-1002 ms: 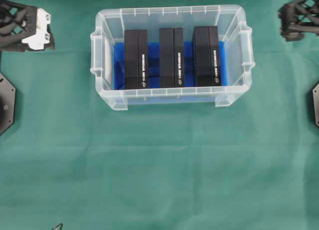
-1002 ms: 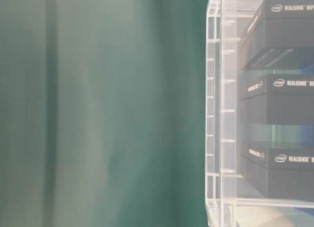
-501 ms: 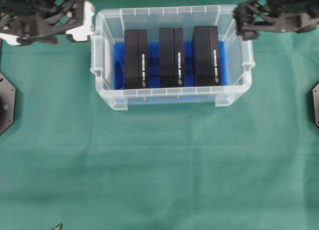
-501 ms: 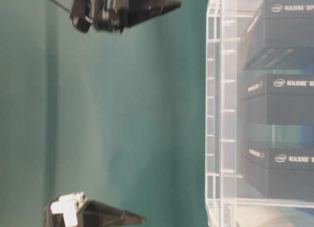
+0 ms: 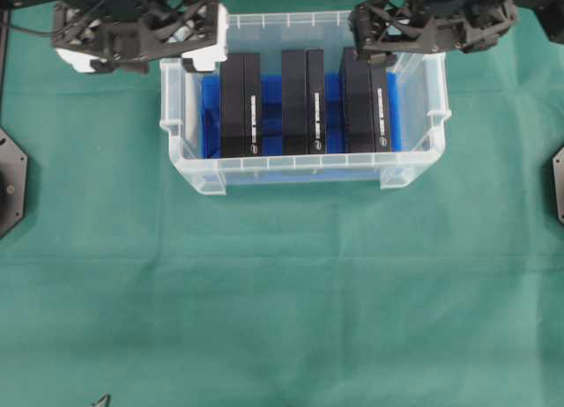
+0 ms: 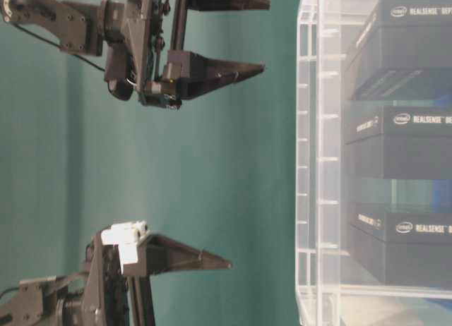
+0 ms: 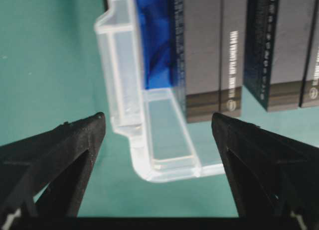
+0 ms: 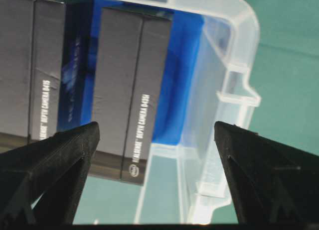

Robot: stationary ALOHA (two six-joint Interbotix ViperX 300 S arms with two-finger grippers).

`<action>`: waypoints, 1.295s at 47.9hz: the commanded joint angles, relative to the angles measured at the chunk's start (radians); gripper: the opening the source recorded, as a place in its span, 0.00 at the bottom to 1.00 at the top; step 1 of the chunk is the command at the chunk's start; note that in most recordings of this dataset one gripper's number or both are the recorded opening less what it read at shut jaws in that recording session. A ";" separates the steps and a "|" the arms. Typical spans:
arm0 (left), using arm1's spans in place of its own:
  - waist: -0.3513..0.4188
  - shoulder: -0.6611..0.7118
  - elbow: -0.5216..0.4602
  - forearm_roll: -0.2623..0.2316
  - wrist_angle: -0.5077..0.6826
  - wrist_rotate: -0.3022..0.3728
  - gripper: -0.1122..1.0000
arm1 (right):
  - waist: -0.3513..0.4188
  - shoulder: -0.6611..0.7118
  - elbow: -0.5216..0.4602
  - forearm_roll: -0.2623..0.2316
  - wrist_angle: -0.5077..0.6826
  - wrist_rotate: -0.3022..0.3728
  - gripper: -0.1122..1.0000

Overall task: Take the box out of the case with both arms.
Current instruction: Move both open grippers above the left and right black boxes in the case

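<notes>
The clear case [image 5: 414, 165] stands on the green cloth at the back middle, blue sheet on its bottom. Three black boxes stand in it: left [image 5: 240, 107], middle [image 5: 304, 103], right [image 5: 367, 112]. My left gripper [image 5: 207, 46], with white parts, hovers open over the case's back left corner, its jaws straddling the case wall [image 7: 124, 65] beside the left box [image 7: 212, 51]. My right gripper [image 5: 361, 44], all black, hovers open over the back end of the right box [image 8: 129, 85], near the case's right wall [image 8: 224, 56]. In the table-level view both hang above the case [image 6: 318, 164], not touching it.
Green cloth [image 5: 282, 301] covers the table in front of the case. Black arm bases sit at the left edge [image 5: 9, 182] and the right edge [image 5: 557, 182]. The case's side handles [image 5: 438, 116] stick out left and right.
Both arms have swung in from the outer back corners toward the case. The left gripper now reaches its back left corner, the right gripper the right box. Jaws stayed wide.
</notes>
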 commanded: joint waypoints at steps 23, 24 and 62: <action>-0.028 0.121 -0.172 0.005 0.000 0.035 0.85 | 0.026 0.071 -0.110 0.002 -0.005 0.002 0.93; -0.026 0.123 -0.173 0.005 -0.002 0.035 0.85 | 0.028 0.072 -0.112 0.002 -0.006 0.002 0.93; -0.031 0.141 -0.173 0.005 -0.049 0.057 0.85 | 0.032 0.077 -0.114 -0.003 -0.003 0.011 0.93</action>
